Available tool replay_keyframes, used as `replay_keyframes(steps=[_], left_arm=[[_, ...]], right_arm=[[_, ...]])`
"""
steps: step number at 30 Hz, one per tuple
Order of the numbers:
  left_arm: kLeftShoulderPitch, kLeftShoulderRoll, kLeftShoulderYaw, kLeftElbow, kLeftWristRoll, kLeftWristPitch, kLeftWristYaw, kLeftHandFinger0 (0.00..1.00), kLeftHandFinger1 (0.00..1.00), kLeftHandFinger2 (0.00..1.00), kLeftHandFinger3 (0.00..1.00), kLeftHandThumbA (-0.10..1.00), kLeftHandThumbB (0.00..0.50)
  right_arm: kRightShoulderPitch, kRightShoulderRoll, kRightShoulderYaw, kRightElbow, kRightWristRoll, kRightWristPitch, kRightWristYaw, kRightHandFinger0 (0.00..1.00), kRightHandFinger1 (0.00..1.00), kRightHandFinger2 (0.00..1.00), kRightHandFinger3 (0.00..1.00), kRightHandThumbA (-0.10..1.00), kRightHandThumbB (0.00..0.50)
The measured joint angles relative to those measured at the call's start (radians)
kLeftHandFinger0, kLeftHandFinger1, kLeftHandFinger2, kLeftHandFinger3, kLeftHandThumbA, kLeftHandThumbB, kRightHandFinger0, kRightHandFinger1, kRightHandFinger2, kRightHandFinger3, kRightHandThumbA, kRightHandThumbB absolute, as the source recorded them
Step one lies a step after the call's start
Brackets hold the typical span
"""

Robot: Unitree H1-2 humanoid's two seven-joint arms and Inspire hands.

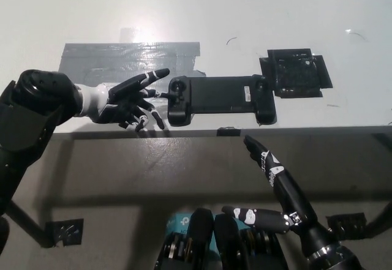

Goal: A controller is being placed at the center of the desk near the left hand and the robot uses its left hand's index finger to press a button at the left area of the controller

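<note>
A black controller [220, 98] lies flat on the white desk [245, 13], close to its front edge, long side left to right. My left hand [131, 98] is just left of the controller, one finger stretched out toward its left grip, the tip a short way off the round stick [177, 87]. The other fingers curl downward. My right hand [269, 178] rests low at the lower right, below the desk edge, fingers straight and together and holding nothing.
A grey tape patch [122, 59] covers the desk behind my left hand. A black square pad [296, 72] sits right of the controller. The desk's front edge [245, 132] runs across the middle; darker floor lies below it.
</note>
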Motion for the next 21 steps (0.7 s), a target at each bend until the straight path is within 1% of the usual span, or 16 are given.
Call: replay_keyframes(steps=[2,4,6,7,8,9,12,14,16,17,19,20,21], left_arm=[[0.005,0.0,0.0,0.0,0.0,-0.012,0.003,0.0,0.1,0.35,1.0,1.0,0.5],[0.01,0.0,0.0,0.0,0.0,-0.027,0.009,0.0,0.07,0.32,1.0,1.0,0.5],[0.012,0.0,0.0,-0.003,0.0,-0.035,0.01,0.0,0.05,0.31,1.0,1.0,0.5],[0.013,0.0,0.0,-0.004,0.0,-0.037,0.01,0.0,0.06,0.32,1.0,1.0,0.5],[0.014,0.001,0.0,-0.007,0.0,-0.038,0.01,0.02,0.07,0.33,1.0,1.0,0.48],[0.015,0.001,0.0,-0.013,0.0,-0.038,0.011,0.05,0.09,0.34,1.0,1.0,0.475],[0.041,0.015,0.007,-0.083,0.001,-0.025,0.018,0.02,0.14,0.4,1.0,1.0,0.462],[0.081,0.032,0.027,-0.172,-0.002,-0.006,0.02,0.01,0.11,0.38,1.0,1.0,0.443],[0.118,0.039,0.05,-0.243,-0.021,0.008,0.021,0.0,0.05,0.31,1.0,1.0,0.434],[0.149,0.042,0.063,-0.299,-0.04,0.017,0.022,0.0,0.0,0.27,1.0,1.0,0.403],[0.187,0.044,0.074,-0.372,-0.074,0.022,0.03,0.0,0.0,0.24,1.0,1.0,0.392],[0.209,0.044,0.089,-0.421,-0.095,0.025,0.038,0.0,0.0,0.24,1.0,1.0,0.405],[0.224,0.045,0.102,-0.458,-0.111,0.027,0.047,0.0,0.01,0.25,1.0,1.0,0.398]], right_arm=[[0.0,0.0,0.001,0.0,0.0,0.001,0.001,1.0,1.0,1.0,1.0,1.0,0.291],[0.0,0.0,0.002,0.0,0.0,0.002,0.003,1.0,1.0,1.0,1.0,1.0,0.284],[0.001,0.0,0.004,0.0,0.0,0.003,0.005,1.0,1.0,1.0,1.0,0.99,0.285],[0.002,0.0,0.004,0.0,0.0,0.003,0.005,1.0,1.0,1.0,1.0,0.99,0.286],[0.003,0.0,0.005,0.0,0.0,0.004,0.005,1.0,1.0,1.0,1.0,0.99,0.286],[0.003,0.0,0.005,0.0,0.0,0.004,0.005,1.0,1.0,1.0,1.0,0.99,0.287],[0.004,0.0,0.007,-0.002,0.0,0.004,0.006,1.0,1.0,1.0,1.0,0.99,0.284],[0.004,-0.001,0.008,-0.005,0.0,0.006,0.008,1.0,1.0,1.0,1.0,0.99,0.285],[0.003,-0.001,0.008,-0.009,0.0,0.007,0.01,1.0,1.0,1.0,1.0,0.99,0.285],[0.003,-0.001,0.008,-0.01,0.0,0.008,0.011,1.0,1.0,1.0,1.0,0.99,0.279],[0.003,-0.001,0.008,-0.01,0.0,0.009,0.012,1.0,1.0,1.0,1.0,0.97,0.267],[0.003,-0.001,0.008,-0.01,0.0,0.009,0.012,1.0,1.0,1.0,1.0,0.96,0.264],[0.003,-0.001,0.008,-0.01,0.0,0.009,0.012,1.0,1.0,1.0,1.0,0.95,0.264]])
